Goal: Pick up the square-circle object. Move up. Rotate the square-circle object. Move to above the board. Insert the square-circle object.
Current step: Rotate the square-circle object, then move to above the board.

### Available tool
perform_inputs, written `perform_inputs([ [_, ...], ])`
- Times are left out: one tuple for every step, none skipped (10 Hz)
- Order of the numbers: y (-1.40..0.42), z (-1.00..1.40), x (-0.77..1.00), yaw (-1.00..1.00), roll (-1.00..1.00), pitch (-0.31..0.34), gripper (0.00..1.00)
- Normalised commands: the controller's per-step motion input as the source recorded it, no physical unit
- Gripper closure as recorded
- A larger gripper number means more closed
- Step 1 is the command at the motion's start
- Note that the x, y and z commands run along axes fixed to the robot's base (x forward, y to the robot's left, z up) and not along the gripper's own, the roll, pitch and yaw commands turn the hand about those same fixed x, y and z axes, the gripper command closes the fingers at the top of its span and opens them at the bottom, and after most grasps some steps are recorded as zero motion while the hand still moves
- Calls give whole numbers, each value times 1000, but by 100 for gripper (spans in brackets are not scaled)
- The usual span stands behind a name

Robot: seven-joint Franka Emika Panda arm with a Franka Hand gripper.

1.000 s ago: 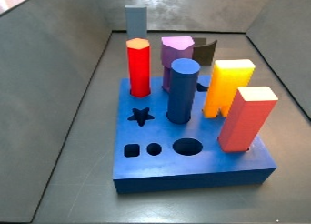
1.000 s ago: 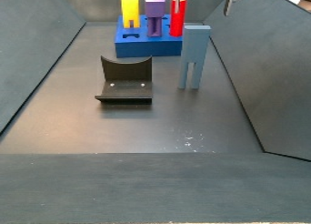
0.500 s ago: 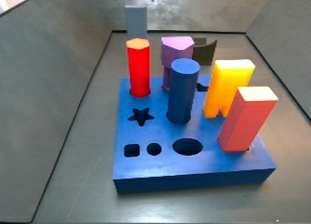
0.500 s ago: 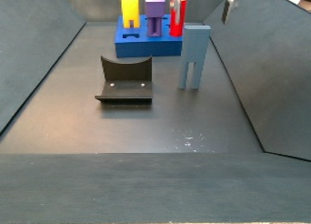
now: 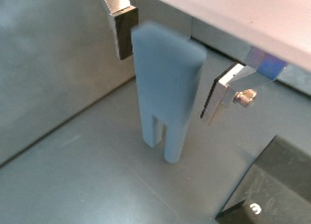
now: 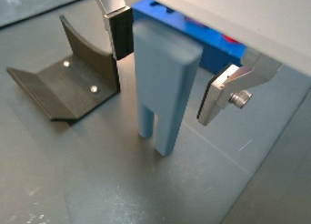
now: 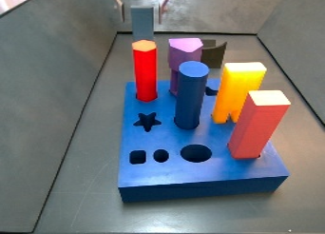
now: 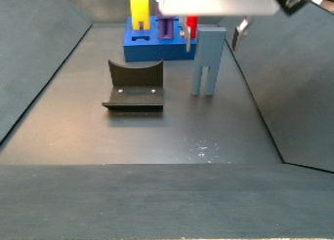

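The square-circle object (image 8: 209, 63) is a slate-blue flat block standing upright on its two prongs on the floor beside the board (image 8: 144, 51). It also shows in both wrist views (image 5: 168, 91) (image 6: 165, 82) and behind the board in a side view (image 7: 141, 21). My gripper (image 5: 170, 62) (image 6: 168, 62) is open, with one finger on each side of the block's upper body and small gaps to it. In both side views the gripper (image 8: 217, 31) (image 7: 143, 4) sits over the block's top. The bright-blue board (image 7: 203, 176) bears upright pegs and open holes.
The fixture (image 8: 135, 86) (image 6: 67, 68) stands on the floor next to the block. On the board stand a red peg (image 7: 144, 71), a dark blue cylinder (image 7: 191, 95), a yellow peg (image 7: 238, 90), an orange block (image 7: 260, 124) and a purple peg (image 7: 185, 52). Grey walls enclose the floor.
The gripper has come down into both side views from above and now straddles the top of the block. The block and the board have not moved.
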Motion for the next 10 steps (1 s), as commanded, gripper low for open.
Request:
perform_inputs([
  [0, 0, 0, 43, 13, -53, 100],
  [91, 1000, -254, 111, 36, 171, 100],
  [84, 1000, -251, 102, 36, 162, 100],
  [67, 1000, -222, 78, 41, 113, 100],
  [60, 1000, -204, 66, 43, 95, 100],
  [56, 1000, -175, 50, 46, 73, 100],
  [53, 1000, -165, 39, 48, 65, 100],
  [49, 1000, -148, 26, 52, 51, 100],
  [42, 914, -121, 18, 54, 48, 100],
  [31, 677, -68, 9, 56, 52, 100],
])
